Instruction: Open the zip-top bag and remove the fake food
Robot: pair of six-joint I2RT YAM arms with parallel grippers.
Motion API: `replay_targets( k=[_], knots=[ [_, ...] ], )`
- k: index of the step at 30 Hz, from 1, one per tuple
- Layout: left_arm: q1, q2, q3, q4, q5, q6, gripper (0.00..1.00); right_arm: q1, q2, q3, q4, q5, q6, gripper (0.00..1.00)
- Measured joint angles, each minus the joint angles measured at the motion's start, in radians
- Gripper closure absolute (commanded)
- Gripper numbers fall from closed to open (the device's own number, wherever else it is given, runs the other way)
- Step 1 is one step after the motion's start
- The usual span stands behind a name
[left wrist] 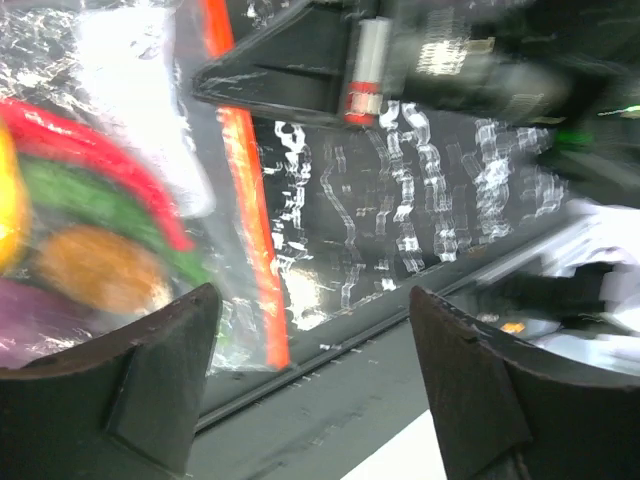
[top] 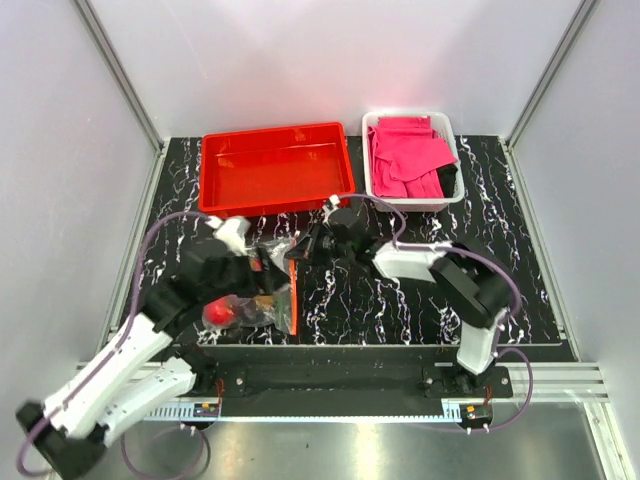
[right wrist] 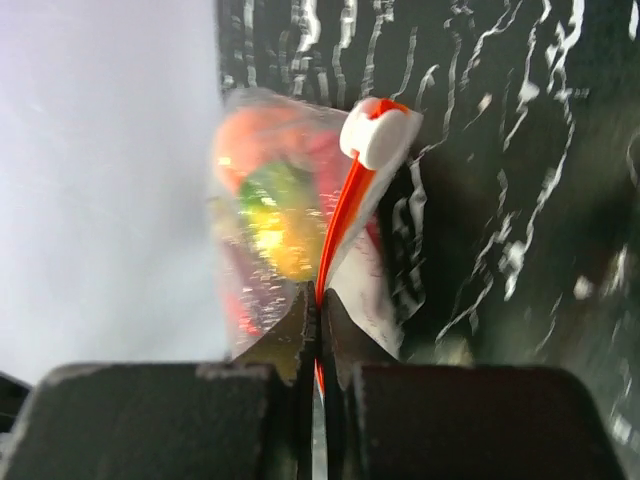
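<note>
left arm: white links, black joints;
right arm: same colours;
cables: purple, thin;
left gripper fingers: black, wedge-shaped

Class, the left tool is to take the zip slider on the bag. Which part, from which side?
Probably the white slider itself, pinched across its sides from the far end of the zip strip: it protrudes there; the right tool clamps the strip close to it.

probably lab: white-panelled robot cell
</note>
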Motion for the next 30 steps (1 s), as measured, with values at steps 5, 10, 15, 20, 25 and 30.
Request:
replay_targets(
  k=[5,10,15,20,25,30],
  knots=[
    [-0.304,0.264,0.138,0.032,-0.267,0.053,0.15,0.003,-0.173,-0.064,-0.061,0.035,0.091,1.00],
    [-0.422,0.375,0.216,0.031,-0.448,0.102,0.15,0.005,-0.331,-0.083,-0.178,0.111,0.175,1.00],
    [-0.434,0.397,0.232,0.029,-0.552,0.117,0.18,0.005,-0.478,-0.092,-0.270,0.180,0.225,1.00],
    [-0.435,0.442,0.265,0.029,-0.599,0.140,0.64,0.006,-0.520,-0.093,-0.293,0.203,0.252,0.86],
    [-0.425,0.442,0.282,0.031,-0.589,0.172,1.00,0.006,-0.520,-0.099,-0.311,0.194,0.191,0.48],
    [-0.305,0.356,0.282,0.012,-0.458,0.224,1.00,-0.024,-0.575,-0.102,-0.337,0.126,-0.079,0.13]
  ],
)
